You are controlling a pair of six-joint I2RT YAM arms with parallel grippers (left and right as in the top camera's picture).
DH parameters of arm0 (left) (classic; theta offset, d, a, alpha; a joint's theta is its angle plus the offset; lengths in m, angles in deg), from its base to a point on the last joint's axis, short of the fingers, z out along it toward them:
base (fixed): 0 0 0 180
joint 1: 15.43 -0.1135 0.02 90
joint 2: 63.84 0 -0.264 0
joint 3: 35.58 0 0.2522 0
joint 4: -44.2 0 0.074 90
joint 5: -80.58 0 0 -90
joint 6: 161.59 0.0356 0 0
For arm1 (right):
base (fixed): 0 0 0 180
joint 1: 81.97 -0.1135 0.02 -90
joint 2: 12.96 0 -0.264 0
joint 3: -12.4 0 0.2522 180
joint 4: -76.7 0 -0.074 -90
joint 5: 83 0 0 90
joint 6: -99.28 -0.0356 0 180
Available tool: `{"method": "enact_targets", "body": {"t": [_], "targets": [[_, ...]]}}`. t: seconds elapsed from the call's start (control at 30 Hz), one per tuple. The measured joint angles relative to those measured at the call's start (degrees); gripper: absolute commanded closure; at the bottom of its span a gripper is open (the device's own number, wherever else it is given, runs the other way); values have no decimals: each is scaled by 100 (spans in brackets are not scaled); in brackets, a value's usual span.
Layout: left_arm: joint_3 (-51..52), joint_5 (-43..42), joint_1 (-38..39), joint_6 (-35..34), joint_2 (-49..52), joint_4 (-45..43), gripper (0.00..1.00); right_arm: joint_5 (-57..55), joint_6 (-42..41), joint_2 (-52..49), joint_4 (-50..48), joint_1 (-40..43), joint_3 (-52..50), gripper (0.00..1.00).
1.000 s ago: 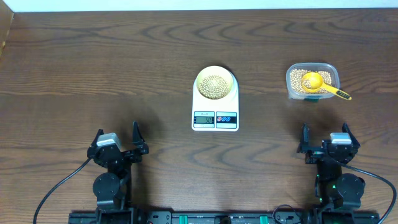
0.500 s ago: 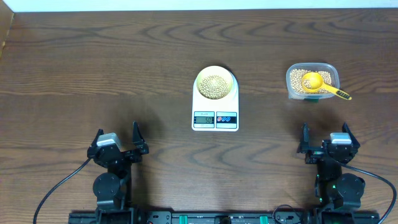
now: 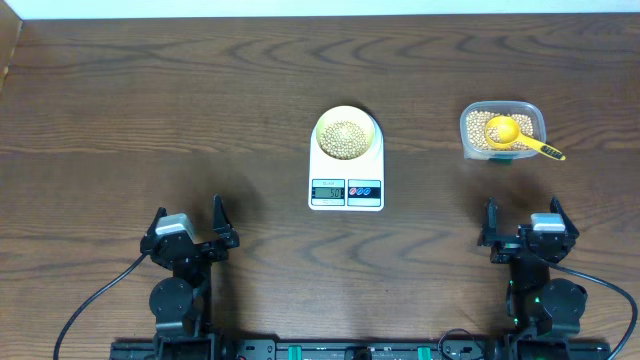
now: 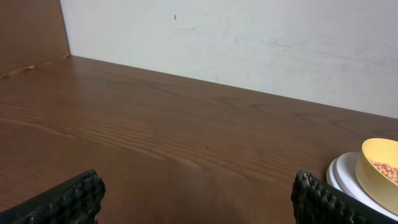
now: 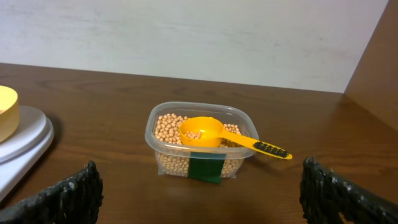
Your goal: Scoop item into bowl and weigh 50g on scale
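On the tabletop (image 3: 150, 100), at centre, we list the scale (image 3: 346, 178): white, with its display and buttons along the near edge. The digits are too small for us to read with confidence.

- The bowl (image 3: 322, 125): pale yellow, seated on the far half of the scale's platform, upright.
- The beans (image 3: 345, 139): a mound fills the bowl. A further stock lies in the clear tub (image 3: 464, 128), well to the right of the scale.
- The scoop (image 3: 503, 131): yellow, resting in the tub on the beans, its handle pointing away from the scale over the tub's rim.
- Left tool (image 3: 188, 222): near side of the scale and well to its left, jaws wide, holding nothing.
- Right tool (image 3: 524, 222): near side of the scale and well to its right, in front of the tub, jaws wide, holding nothing.

Change over the last second: none that we can find. Bowl, scoop, tub and both tools sit just where they did.

We judge the scooping finished and the arms parked. What is left is only to confirm that the reading matches the target.
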Motion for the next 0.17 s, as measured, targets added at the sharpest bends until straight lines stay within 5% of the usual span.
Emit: {"method": "enact_targets", "body": {"t": [0.17], "targets": [[0, 0, 0, 0, 0, 0, 2, 0, 0, 0, 0, 0, 0, 1]]}}
